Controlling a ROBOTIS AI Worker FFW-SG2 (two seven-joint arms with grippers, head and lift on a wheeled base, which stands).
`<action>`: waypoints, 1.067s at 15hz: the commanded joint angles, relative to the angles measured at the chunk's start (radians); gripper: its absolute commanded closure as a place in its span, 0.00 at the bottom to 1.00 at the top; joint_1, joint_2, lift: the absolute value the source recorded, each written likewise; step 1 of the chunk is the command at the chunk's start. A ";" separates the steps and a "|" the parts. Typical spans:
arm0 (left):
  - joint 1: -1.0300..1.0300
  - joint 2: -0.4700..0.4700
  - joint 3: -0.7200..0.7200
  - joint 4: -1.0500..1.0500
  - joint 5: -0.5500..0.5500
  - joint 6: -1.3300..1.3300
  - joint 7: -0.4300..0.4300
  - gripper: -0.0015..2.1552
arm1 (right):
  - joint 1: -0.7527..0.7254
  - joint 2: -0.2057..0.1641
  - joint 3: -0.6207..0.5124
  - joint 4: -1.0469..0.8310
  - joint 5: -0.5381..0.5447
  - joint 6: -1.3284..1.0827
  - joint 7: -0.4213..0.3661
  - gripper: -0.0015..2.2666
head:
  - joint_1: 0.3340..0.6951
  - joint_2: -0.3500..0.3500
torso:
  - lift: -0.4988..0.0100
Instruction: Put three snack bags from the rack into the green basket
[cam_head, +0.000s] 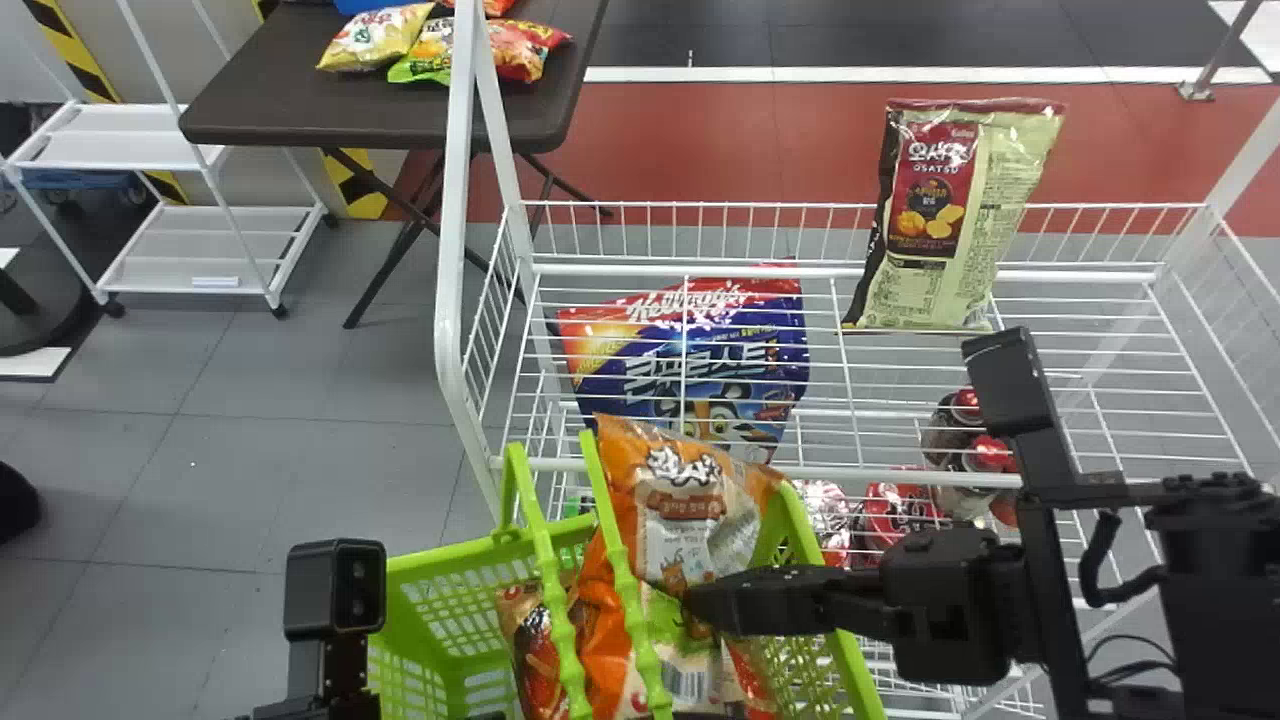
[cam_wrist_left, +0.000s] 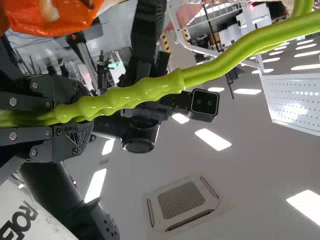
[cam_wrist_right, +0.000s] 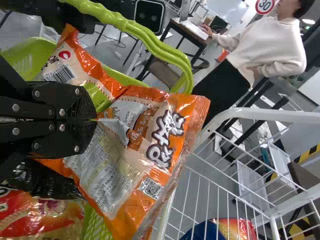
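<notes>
White cart (cam_head: 165, 250) at far left, on the floor; dark table (cam_head: 270, 75) next, several snack bags (cam_head: 370, 38) lying on it; left gripper (cam_head: 340, 708) at the bottom edge, by the basket; in its wrist view the fingers are drawn together about the green handle (cam_wrist_left: 125, 96), with only the handle's thickness between them; green basket (cam_head: 420, 570) just in front of the rack, handles raised; inside it, on the left, a red bag (cam_head: 530, 645); beside that, an orange bag (cam_head: 600, 655), barcode side showing; this same bag (cam_head: 690, 490) slants out of the basket's opening, top end up towards the rack; right gripper (cam_head: 705, 605) reaches in from the right, fingers pinched nearly flat on a fold of the orange bag, which it has hold of; blue bag (cam_head: 690, 360) behind, seen through the wires of the white rack (cam_head: 1000, 272); red packs (cam_head: 895, 515) lower in the rack, to the right of the blue bag; pale green bag (cam_head: 940, 210) farther right, roughly upright at the back rail, leaning slightly.
</notes>
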 joint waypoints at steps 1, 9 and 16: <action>-0.007 -0.003 0.008 0.013 0.005 -0.001 0.002 1.00 | 0.016 -0.028 0.011 -0.021 0.000 0.002 -0.001 0.99 | 1.00 0.59 | 0.98; -0.011 -0.003 0.022 0.018 0.025 -0.001 -0.003 1.00 | 0.051 -0.082 0.016 -0.030 0.006 0.002 0.088 0.01 | 1.00 0.58 | 0.98; -0.004 -0.003 0.032 0.021 0.025 -0.001 -0.011 1.00 | 0.035 -0.058 -0.204 -0.004 -0.058 0.002 0.137 0.02 | 1.00 0.51 | 0.98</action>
